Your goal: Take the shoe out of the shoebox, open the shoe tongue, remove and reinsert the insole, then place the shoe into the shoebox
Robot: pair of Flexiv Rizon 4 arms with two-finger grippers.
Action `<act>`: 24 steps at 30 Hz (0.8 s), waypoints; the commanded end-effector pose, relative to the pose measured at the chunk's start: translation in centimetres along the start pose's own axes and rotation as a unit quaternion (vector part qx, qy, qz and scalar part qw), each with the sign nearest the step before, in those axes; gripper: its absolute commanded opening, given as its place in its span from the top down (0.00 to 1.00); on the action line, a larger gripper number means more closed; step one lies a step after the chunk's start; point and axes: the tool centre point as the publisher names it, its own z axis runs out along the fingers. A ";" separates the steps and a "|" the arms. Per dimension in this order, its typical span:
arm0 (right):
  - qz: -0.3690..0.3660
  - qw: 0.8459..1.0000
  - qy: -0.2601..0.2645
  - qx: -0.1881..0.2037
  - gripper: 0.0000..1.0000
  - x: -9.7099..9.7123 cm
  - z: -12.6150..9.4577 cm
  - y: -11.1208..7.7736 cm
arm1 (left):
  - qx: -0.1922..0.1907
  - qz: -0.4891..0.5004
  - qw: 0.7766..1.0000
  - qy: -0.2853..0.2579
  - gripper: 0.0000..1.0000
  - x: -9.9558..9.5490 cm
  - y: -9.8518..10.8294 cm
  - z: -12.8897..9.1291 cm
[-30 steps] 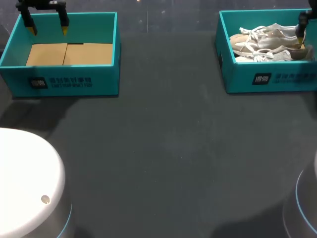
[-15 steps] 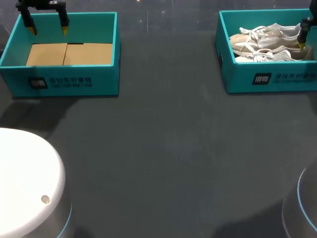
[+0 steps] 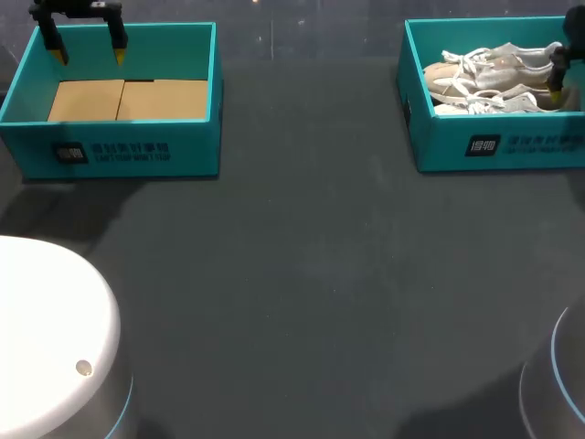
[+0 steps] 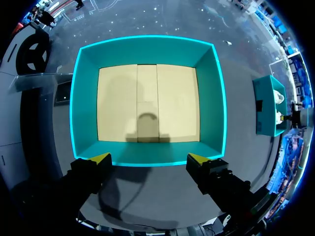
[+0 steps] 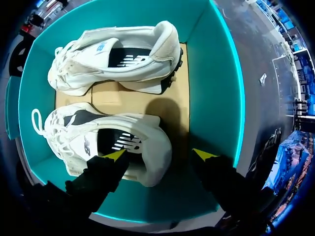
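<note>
Teal cardboard shoebox, tan liner — white lace-up shoe lay inside. Right gripper hung over its heel, fingers spread, holding nothing — left gripper gaped above second box.

The far shoe and the near shoe lie side by side in the right box, covering most of its floor. A cardboard strip between the heels and the end wall is open. The right gripper hangs spread astride the near heel. The left box offers flat cardboard inside four walls. Open table lies between the boxes.
</note>
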 end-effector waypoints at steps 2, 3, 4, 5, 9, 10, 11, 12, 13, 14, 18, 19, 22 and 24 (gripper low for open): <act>-0.001 1.000 0.002 0.003 0.19 -0.1 0.8 0.4 | 0.000 0.000 1.000 -0.001 0.00 0.0 0.0 0.0; -0.001 1.000 0.003 0.004 0.20 -0.1 1.0 0.3 | 0.000 0.000 1.000 -0.001 0.00 0.0 0.0 0.0; -0.001 1.000 0.002 0.004 0.20 -0.1 1.1 0.3 | 0.000 0.000 1.000 -0.001 0.00 0.0 0.0 0.0; -0.001 1.000 0.003 0.005 0.23 -0.2 1.2 0.3 | 0.000 0.000 1.000 -0.001 0.00 0.0 0.0 0.0; 0.003 1.000 0.003 0.009 0.36 -0.2 2.0 0.2 | 0.000 0.000 1.000 -0.001 0.00 0.0 0.0 0.0; 0.003 1.000 0.004 0.009 0.36 -0.2 2.1 0.2 | 0.000 0.000 1.000 -0.001 0.00 0.0 0.0 0.0; 0.005 1.000 0.006 0.010 0.35 -0.2 2.3 0.1 | 0.000 0.000 1.000 -0.001 0.00 0.0 0.0 0.0; 0.005 1.000 0.007 0.011 0.35 -0.2 2.4 0.1 | 0.000 0.000 1.000 -0.001 0.00 0.0 0.0 0.0; 0.005 1.000 0.007 0.012 0.36 -0.2 2.6 0.1 | 0.000 0.000 1.000 -0.001 0.00 0.0 0.0 0.0; 0.006 1.000 0.008 0.012 0.36 -0.2 2.7 0.1 | 0.000 0.000 1.000 -0.001 0.00 0.0 0.0 0.0; 0.007 1.000 0.010 0.018 0.36 -0.1 3.3 0.1 | 0.000 0.000 1.000 -0.001 0.00 0.0 0.0 0.0; 0.008 1.000 0.011 0.019 0.39 -0.1 3.4 0.1 | 0.000 0.000 1.000 -0.001 0.00 0.0 0.0 0.0; 0.010 1.000 0.012 0.022 0.45 -0.2 3.7 0.1 | 0.000 0.000 1.000 -0.001 0.00 0.0 0.0 0.0; 0.011 1.000 0.013 0.025 0.45 -0.1 3.9 0.1 | 0.000 0.000 1.000 -0.001 0.00 0.0 0.0 0.0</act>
